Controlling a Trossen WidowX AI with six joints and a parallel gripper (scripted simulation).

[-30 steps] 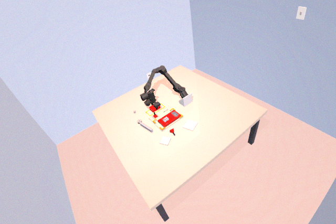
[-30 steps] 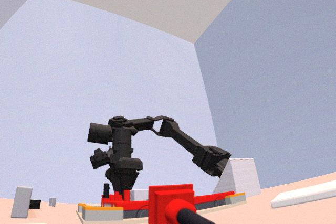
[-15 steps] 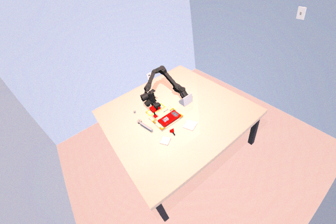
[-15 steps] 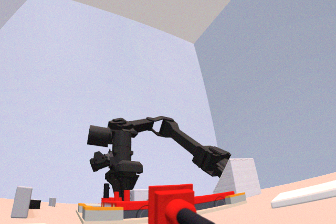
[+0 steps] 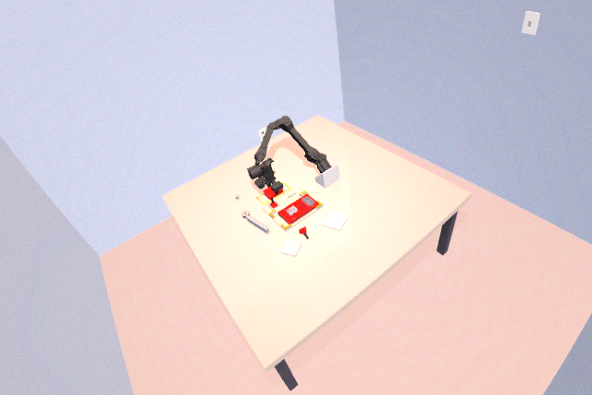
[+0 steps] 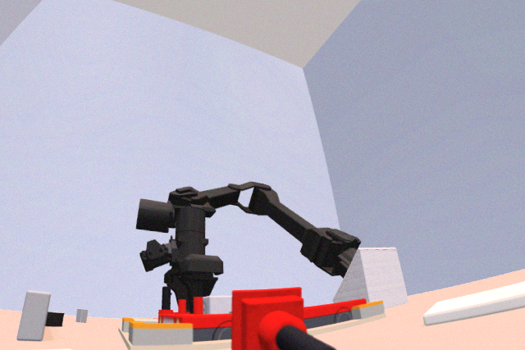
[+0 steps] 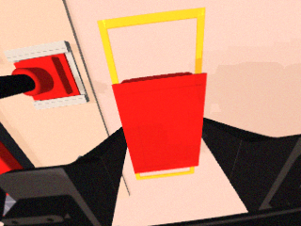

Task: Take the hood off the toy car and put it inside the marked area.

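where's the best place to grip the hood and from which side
By its two long side edges, coming from straight above, as the gripper does now. The hood is a flat red panel, narrow enough across to fit between the fingers, one on each side edge. Held that way its face stays level over the yellow outline for setting down.

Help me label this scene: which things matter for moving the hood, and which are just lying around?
In the job: gripper, shut on the red hood; yellow marked area; toy car.

Lying about: grey wrench-like tool; two white tiles; small red-and-black part.
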